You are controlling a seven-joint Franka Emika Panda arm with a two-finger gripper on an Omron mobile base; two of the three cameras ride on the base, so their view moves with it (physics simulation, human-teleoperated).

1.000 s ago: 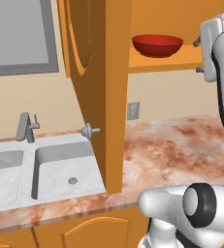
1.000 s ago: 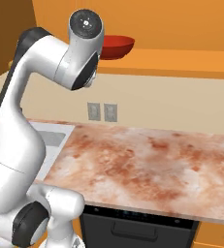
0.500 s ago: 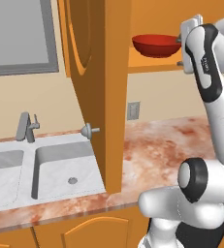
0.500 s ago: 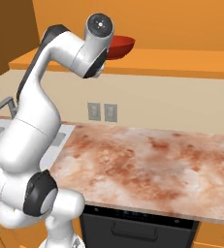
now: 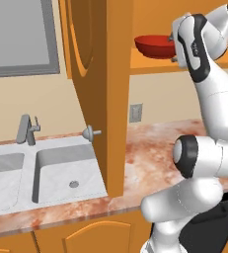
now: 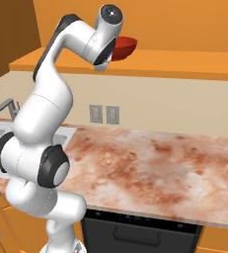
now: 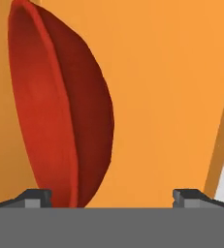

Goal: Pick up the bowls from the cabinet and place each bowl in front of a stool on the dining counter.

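My pincer gaped wide and empty beside the red bowl near the cabinet shelf's front edge; glossy, rigid, likely slippery, best pinched across its thin rim.

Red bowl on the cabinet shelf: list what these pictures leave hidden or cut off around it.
- Red bowl: its right side in the left base view, behind the arm's wrist.
- Same bowl, right base view: left part behind the arm.
- Hand view: the bowl's near end is hidden behind the grey gripper body, so contact with the open jaws cannot be told.
- Cabinet shelf: its right end is cut by the frame edge.
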